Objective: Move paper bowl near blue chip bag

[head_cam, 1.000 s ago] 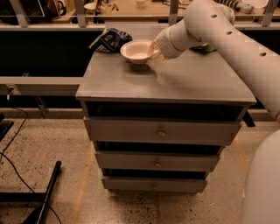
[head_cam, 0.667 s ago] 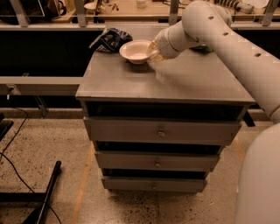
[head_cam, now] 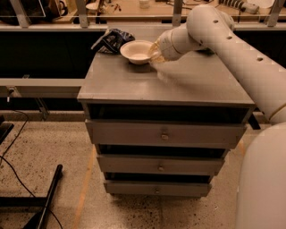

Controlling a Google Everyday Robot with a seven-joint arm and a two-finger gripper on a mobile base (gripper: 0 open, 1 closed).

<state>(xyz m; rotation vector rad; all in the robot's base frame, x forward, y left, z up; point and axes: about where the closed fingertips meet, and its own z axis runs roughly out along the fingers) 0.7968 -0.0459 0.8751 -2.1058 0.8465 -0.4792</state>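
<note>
Far left, you have black cables (head_cam: 12, 147) trailing over the speckled floor (head_cam: 80, 152), and a black stand leg (head_cam: 47, 201) lying low in the corner. A grey metal rail (head_cam: 40, 86) runs in from the left edge and meets the cabinet's side. Behind it all, a wooden workbench (head_cam: 134, 10) with upright posts crosses the back of the room, cluttered with small items too dim to name. The grey cabinet (head_cam: 178, 85) stands mid-frame: a flat matte top, an open slot beneath it, then three drawers (head_cam: 164, 134) with small central knobs. On the back-left corner of the top lies the blue chip bag (head_cam: 111, 40), dark and crumpled. Just beside it to the right is the paper bowl (head_cam: 136, 52), upright, with a dark shadow under it; you cannot tell whether bowl and bag touch. The gripper (head_cam: 155, 53) is at the bowl's right rim, its jaws opening. From there the white arm (head_cam: 237, 53) rises to an elbow above the top's back edge and slopes down to the right. The robot's pale body (head_cam: 263, 188) fills the lower right corner.
</note>
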